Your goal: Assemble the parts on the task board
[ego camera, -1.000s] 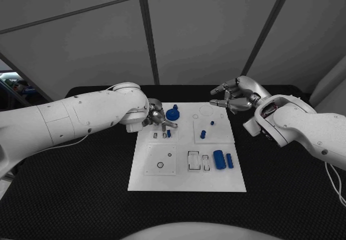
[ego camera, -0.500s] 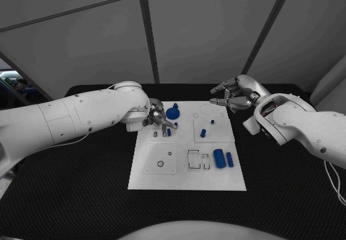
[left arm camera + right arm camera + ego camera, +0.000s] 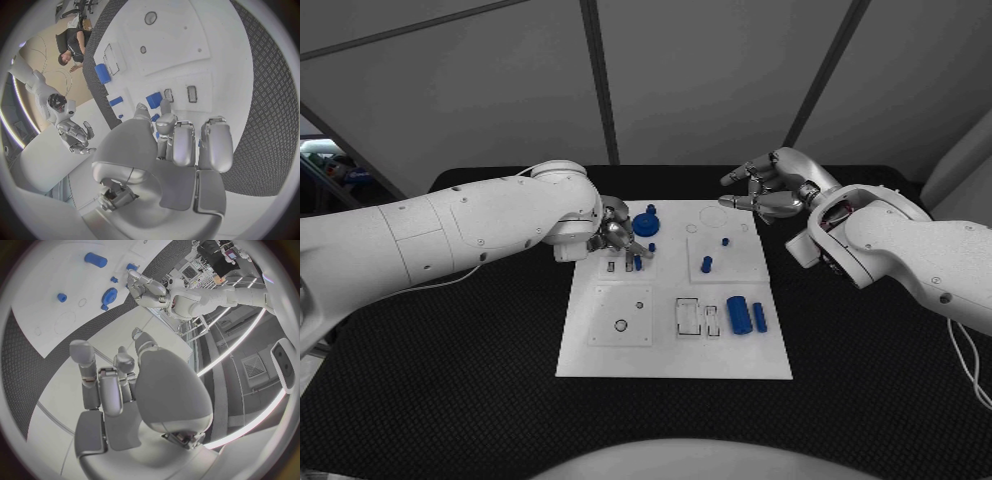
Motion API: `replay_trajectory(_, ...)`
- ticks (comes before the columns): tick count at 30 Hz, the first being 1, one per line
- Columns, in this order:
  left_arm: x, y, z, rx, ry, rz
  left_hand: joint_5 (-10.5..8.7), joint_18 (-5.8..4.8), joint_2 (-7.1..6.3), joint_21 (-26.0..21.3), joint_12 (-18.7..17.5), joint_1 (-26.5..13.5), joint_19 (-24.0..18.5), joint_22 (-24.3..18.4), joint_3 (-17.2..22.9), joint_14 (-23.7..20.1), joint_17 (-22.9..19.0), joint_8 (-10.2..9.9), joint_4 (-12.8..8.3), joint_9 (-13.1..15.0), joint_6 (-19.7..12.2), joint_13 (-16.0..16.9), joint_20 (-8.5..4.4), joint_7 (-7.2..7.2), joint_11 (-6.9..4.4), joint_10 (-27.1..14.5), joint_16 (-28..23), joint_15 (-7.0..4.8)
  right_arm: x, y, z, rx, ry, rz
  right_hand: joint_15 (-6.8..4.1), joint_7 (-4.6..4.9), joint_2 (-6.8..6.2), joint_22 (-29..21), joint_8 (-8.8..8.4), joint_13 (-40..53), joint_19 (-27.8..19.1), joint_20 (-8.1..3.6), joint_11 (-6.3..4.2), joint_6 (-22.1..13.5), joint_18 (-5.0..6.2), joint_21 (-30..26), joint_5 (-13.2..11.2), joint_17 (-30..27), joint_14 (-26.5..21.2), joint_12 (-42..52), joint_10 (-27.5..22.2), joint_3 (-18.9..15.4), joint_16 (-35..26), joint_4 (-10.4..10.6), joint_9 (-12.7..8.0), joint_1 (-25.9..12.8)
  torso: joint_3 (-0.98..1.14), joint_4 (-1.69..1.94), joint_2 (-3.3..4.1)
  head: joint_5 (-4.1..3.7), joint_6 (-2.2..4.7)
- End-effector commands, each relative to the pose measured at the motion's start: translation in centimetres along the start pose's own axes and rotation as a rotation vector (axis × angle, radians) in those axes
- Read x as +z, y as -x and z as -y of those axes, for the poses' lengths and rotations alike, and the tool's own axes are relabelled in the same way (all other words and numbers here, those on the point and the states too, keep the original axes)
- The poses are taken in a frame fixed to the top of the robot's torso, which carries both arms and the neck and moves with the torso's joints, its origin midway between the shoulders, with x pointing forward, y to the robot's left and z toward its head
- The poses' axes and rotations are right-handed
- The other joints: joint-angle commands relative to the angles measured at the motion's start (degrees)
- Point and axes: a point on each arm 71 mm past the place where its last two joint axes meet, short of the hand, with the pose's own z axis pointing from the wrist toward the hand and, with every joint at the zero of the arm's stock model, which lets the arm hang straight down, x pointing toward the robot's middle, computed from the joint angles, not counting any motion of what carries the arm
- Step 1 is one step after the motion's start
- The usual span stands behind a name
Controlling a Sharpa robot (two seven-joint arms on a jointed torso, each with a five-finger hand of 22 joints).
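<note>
The white task board lies mid-table. My left hand hangs over its far left part, beside a blue gear-like part. Its thumb and a finger hover above a small blue part next to two narrow slots. My right hand hovers over the board's far right corner, fingers apart and holding nothing. A blue peg and a smaller blue stud stand on the right half. A thick blue cylinder and a thinner one lie nearer me.
Black textured table surrounds the board, with free room at the front and both sides. Outlined empty recesses sit beside the cylinders, and a small ring mark lies on the near left panel.
The left hand's fingers have shifted only slightly above the small blue part. The right hand has barely drifted.
</note>
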Motion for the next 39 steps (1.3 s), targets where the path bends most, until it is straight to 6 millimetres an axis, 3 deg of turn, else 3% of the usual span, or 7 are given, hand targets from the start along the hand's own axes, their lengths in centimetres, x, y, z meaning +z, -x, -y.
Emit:
replay_trajectory(1, 0.0, -0.1, 0.2, 0.019, -0.004, -0.015, 0.24, -0.09, 0.13, -0.30, -0.35, 2.02, -0.30, 0.03, 1.19, 2.50, 0.11, 0.34, -0.84, 0.37, -0.53, -0.18, 0.05, 0.00, 0.06, -0.41, -0.01, -0.43, 0.1, 0.0, -0.1, -0.003, 0.004, -0.007, -0.35, -0.12, 0.05, -0.02, 0.26, -0.06, -0.14, -0.03, -0.38, 0.15, 0.64, -0.36, 0.20, 6.84, 3.88, -0.35, -0.02, 0.03, -0.35, 0.21, -0.09, -0.44, 0.00, 0.01, -0.01, -0.09, -0.17)
replay_trajectory(15, -0.1, -0.2, 0.2, 0.021, -0.007, -0.025, 0.24, -0.09, 0.95, -0.32, -0.37, 3.91, -0.34, 0.15, 3.08, 2.51, 0.13, 0.33, -1.90, 0.88, -0.76, -0.35, 0.02, -0.10, -0.02, -0.42, -0.01, -0.47, 0.2, -0.1, -0.1, -0.006, 0.003, -0.010, -0.36, -0.13, 0.09, -0.01, 0.27, -0.05, -0.12, -0.03, -0.39, 0.13, 0.63, -0.36, 0.27, 6.92, 3.90, -0.34, 0.00, 0.08, -0.31, 0.19, -0.10, -0.38, 0.00, 0.01, 0.02, -0.15, -0.32)
replay_trajectory(27, -0.1, -0.3, 0.3, -0.022, -0.032, -0.040, 0.73, -0.03, 3.37, -0.50, -1.38, 11.34, -0.53, 0.22, 12.30, 2.49, 0.15, -1.15, -6.05, 0.91, -2.04, -1.36, -0.48, -0.64, -0.60, -1.19, -0.04, -1.05, 0.2, -0.1, -0.1, -0.007, 0.003, -0.011, -0.37, -0.13, 0.12, -0.12, 0.30, -0.04, -0.16, -0.04, -0.40, 0.11, 0.65, -0.44, 0.35, 6.84, 3.89, -0.33, 0.02, 0.14, -0.36, 0.15, -0.12, -0.30, -0.01, 0.05, 0.02, -0.14, -0.61)
replay_trajectory(30, -0.2, -0.4, 0.2, -0.049, -0.041, -0.044, 0.81, -0.04, 1.99, -0.56, -2.04, 12.23, -0.56, 0.37, 19.91, 2.49, 0.19, -1.75, -6.87, 0.97, -2.27, -1.99, -0.54, -0.22, -0.60, -1.41, -0.05, -0.73, 0.2, -0.1, 0.0, -0.007, 0.003, -0.010, -0.37, -0.13, 0.12, -0.12, 0.30, -0.04, -0.16, -0.04, -0.40, 0.11, 0.65, -0.44, 0.35, 6.84, 3.89, -0.33, 0.02, 0.14, -0.36, 0.15, -0.12, -0.30, -0.02, 0.04, 0.03, -0.12, -0.62)
replay_trajectory(33, -0.4, -0.4, -0.1, -0.085, -0.050, -0.043, 0.64, -0.10, -2.70, -0.58, -2.47, 9.11, -0.51, 0.68, 30.92, 2.50, 0.22, -1.62, -6.84, 1.80, -2.21, -2.77, -0.26, -0.04, -0.38, -1.24, -0.06, -0.62, 0.3, -0.1, 0.0, -0.008, 0.002, -0.010, -0.37, -0.13, 0.12, -0.19, 0.30, -0.06, -0.19, -0.04, -0.40, 0.11, 0.66, -0.48, 0.36, 6.79, 3.87, -0.34, 0.01, 0.15, -0.40, 0.14, -0.12, -0.29, -0.01, 0.13, 0.03, -0.07, -0.68)
replay_trajectory(34, -0.4, -0.4, -0.2, -0.096, -0.051, -0.043, 0.34, -0.06, -5.30, -0.61, -2.43, 6.24, -0.48, 0.82, 37.02, 2.50, 0.24, -1.27, -6.61, 2.49, -2.09, -2.96, -0.25, 0.29, -0.34, -1.04, -0.07, -0.40, 0.3, -0.1, 0.0, -0.008, 0.002, -0.010, -0.37, -0.13, 0.13, -0.27, 0.31, -0.09, -0.22, -0.05, -0.40, 0.11, 0.68, -0.52, 0.38, 6.74, 3.86, -0.36, 0.00, 0.16, -0.43, 0.13, -0.12, -0.28, -0.01, 0.13, 0.03, -0.05, -0.68)
replay_trajectory(39, -0.9, -0.4, -0.9, -0.135, -0.054, -0.032, 0.23, -0.07, -8.82, -0.71, -1.64, 1.53, -0.40, 1.11, 47.33, 2.54, 0.27, 0.22, -8.89, 4.65, -2.14, -2.41, -0.23, -0.21, -0.31, -0.42, -0.06, -0.65, 0.3, 0.0, 0.1, -0.009, -0.001, -0.009, -0.37, -0.13, 0.13, -0.50, 0.32, -0.15, -0.33, -0.05, -0.40, 0.10, 0.72, -0.64, 0.39, 6.61, 3.83, -0.40, -0.04, 0.17, -0.50, 0.14, -0.13, -0.28, -0.03, 0.13, 0.00, 0.20, -0.73)
